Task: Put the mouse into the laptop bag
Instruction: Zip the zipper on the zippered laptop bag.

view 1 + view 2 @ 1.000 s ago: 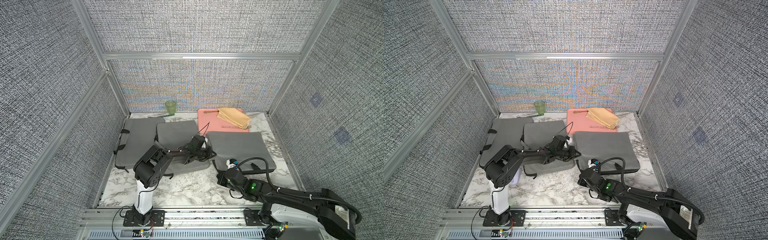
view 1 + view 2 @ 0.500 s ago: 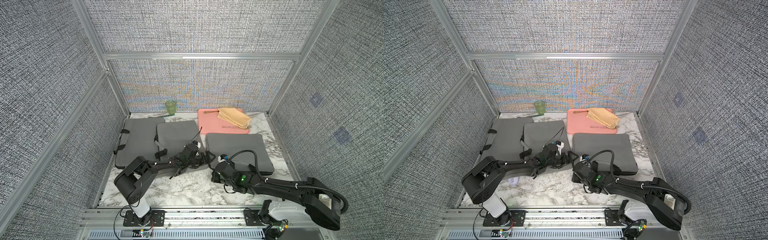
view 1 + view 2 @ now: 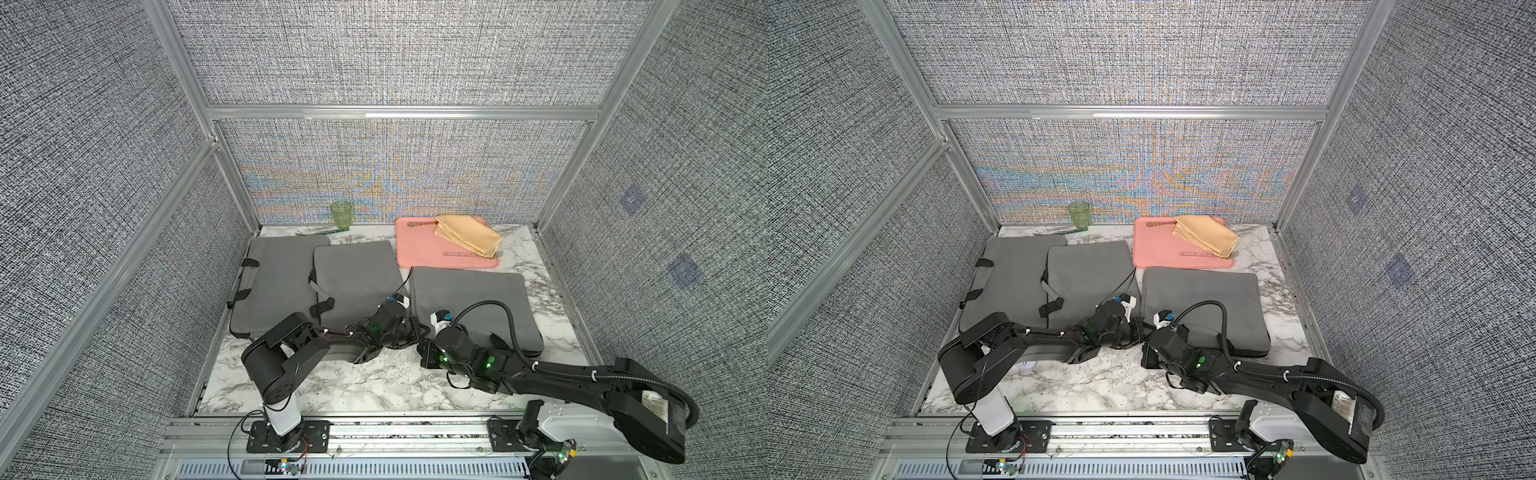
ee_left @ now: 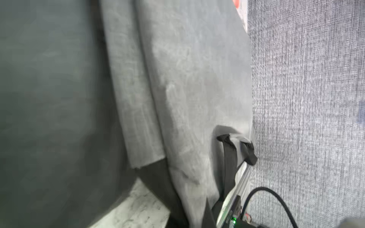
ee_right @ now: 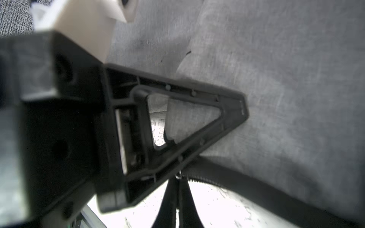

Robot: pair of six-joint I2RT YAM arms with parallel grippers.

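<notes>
Both grippers are closed. Right gripper (image 5: 244,110) has its tips against the grey laptop bag (image 5: 286,79), just beside the zipper (image 5: 217,182); I can't tell if it's pinching fabric. Left gripper (image 3: 410,328) sits just beside it. I see the mouse (image 3: 1027,365) as a pale sliver on the marble table (image 3: 1100,386), well to the left of the left gripper, under that arm.

I'm looking into a robot test cell, not a home: grey woven panels (image 3: 395,54) in aluminium framing (image 3: 403,112) box in a marble-patterned surface (image 3: 365,386), with the left arm (image 3: 291,353) and right arm (image 3: 557,370) bolted to a slotted rail (image 3: 395,428).
</notes>
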